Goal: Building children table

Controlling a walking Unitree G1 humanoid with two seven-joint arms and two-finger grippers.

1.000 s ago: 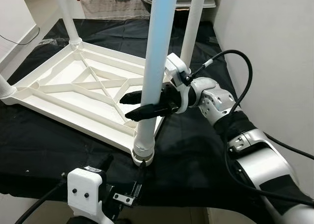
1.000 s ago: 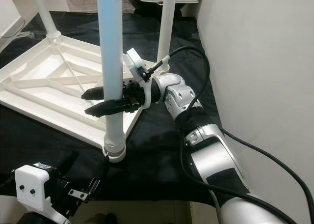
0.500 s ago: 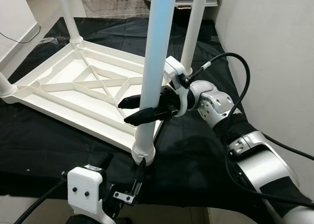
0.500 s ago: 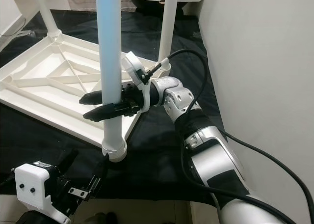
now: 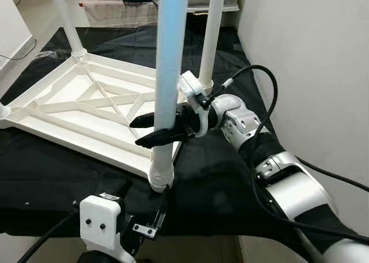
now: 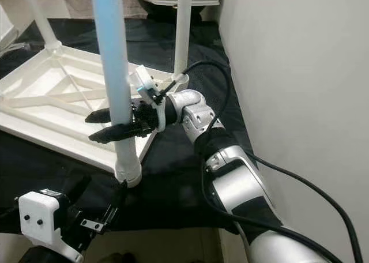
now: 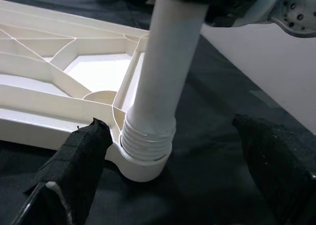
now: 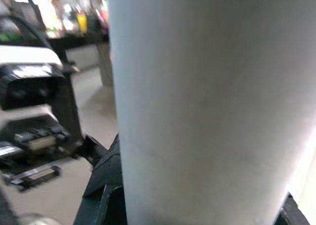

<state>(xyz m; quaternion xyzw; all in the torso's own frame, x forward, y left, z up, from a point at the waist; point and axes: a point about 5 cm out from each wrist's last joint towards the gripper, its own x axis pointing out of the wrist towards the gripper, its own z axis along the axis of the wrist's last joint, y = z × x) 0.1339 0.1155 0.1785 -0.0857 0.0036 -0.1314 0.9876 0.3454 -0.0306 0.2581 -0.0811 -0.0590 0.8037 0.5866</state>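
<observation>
Right gripper [image 5: 151, 130] fingers clamped on near leg [image 5: 168, 72] screwing into upturned tabletop [image 5: 86, 110] at 5 o'clock corner; left gripper [image 7: 168, 185] fingers wide open, empty.

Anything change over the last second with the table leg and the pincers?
Little: the view shifted, so the camera moved. The right pincer stays clamped around the near leg, which remains standing in the corner socket of the upturned tabletop. The left pincer still waits open beside the socket.
</observation>
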